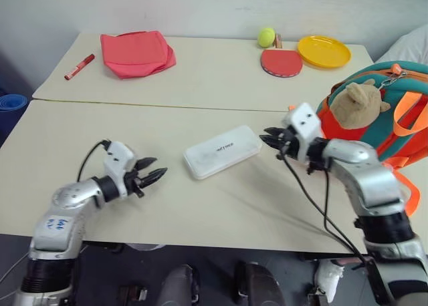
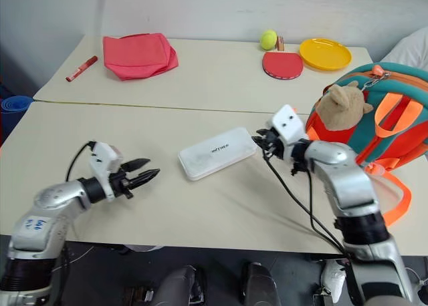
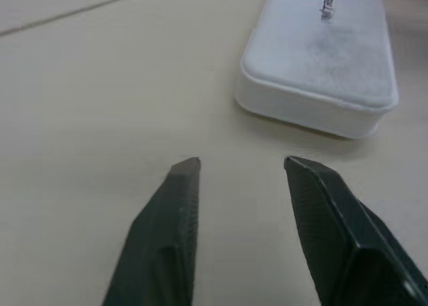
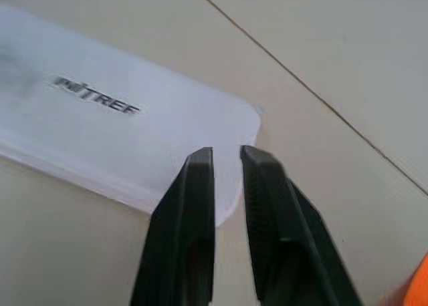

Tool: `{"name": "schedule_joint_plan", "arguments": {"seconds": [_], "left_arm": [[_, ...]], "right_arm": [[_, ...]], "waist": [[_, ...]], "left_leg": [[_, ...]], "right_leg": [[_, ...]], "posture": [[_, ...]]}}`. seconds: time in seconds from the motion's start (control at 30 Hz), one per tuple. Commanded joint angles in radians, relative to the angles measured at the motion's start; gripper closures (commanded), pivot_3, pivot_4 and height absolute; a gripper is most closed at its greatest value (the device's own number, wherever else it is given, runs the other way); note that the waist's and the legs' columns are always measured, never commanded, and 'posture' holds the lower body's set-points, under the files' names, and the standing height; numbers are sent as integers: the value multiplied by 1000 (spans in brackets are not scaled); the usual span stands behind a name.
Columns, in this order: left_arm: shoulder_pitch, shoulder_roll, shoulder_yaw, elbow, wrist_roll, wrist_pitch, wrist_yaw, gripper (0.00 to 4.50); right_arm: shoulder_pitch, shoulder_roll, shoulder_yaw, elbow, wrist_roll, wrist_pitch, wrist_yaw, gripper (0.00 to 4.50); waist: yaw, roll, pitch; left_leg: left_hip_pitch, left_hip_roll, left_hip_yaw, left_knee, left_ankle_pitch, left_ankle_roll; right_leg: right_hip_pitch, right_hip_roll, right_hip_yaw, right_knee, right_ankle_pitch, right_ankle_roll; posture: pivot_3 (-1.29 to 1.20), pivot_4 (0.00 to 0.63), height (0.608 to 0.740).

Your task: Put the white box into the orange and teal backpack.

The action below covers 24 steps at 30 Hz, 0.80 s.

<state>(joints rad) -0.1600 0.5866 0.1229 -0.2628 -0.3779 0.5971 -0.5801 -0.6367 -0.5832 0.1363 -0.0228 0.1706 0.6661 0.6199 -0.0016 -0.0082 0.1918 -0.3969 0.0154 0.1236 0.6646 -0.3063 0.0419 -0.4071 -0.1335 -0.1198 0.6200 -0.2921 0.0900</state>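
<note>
The white box lies flat on the near counter, about midway between the two arms and set at a slant, its lettering facing up. The left gripper hovers low a little way off the box's near-left end, its fingers parted and holding nothing, with bare counter between them and the box. The right gripper sits just off the box's far-right corner, fingers drawn together with only a sliver between and nothing gripped; I cannot tell whether the tips touch the box. The orange and teal backpack stands at the counter's right edge, just behind the right arm, a tan plush toy on its front. On the far counter, well clear, lie a red cloth bag, a red marker, a tennis ball, a red paddle and a yellow plate.
</note>
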Motion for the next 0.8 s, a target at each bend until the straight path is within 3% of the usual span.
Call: {"name": "schedule_joint_plan", "arguments": {"seconds": [0.03, 0.13, 0.43, 0.57, 0.8], "left_arm": [[-25, -31, -10, -48, 15, 35, 68, 3688], [-53, -51, -27, -54, 5, 69, 75, 4448], [-131, -69, -102, -23, 17, 133, 63, 4448], [-151, -88, -113, -6, 9, 122, 52, 4448], [-162, -91, -134, 14, 26, 88, 19, 4448]], "right_arm": [[-83, 5, 29, 127, -72, -30, -19, 4500], [-141, 29, 67, 259, -108, -78, 2, 4500], [-212, 144, 60, 500, -105, -243, 88, 4500], [-177, 143, 50, 461, -95, -257, 122, 4500], [19, 85, 21, 146, -46, -170, 201, 4500]], "waist": [[-1, 0, 0], [-3, 0, 0], [-20, 0, 0], [-25, 0, 0], [-18, 0, 0]], "left_leg": [[-4, 0, 0, 2, 1, 1], [-8, -1, 1, 3, 4, 3], [-6, -1, 1, 2, 7, 1], [-7, -1, 1, 2, 7, 1], [-7, -1, 0, 2, 7, 1]], "right_leg": [[-3, 0, 0, 0, 0, 1], [-6, 2, -1, 0, 2, 3], [-6, 2, 0, 2, 2, 4], [-6, 2, 0, 2, 2, 4], [-5, 2, -1, 2, 2, 4]], "posture": [[0, 150, 740], [0, 150, 740], [0, 150, 740], [0, 150, 740], [0, 150, 740]]}}
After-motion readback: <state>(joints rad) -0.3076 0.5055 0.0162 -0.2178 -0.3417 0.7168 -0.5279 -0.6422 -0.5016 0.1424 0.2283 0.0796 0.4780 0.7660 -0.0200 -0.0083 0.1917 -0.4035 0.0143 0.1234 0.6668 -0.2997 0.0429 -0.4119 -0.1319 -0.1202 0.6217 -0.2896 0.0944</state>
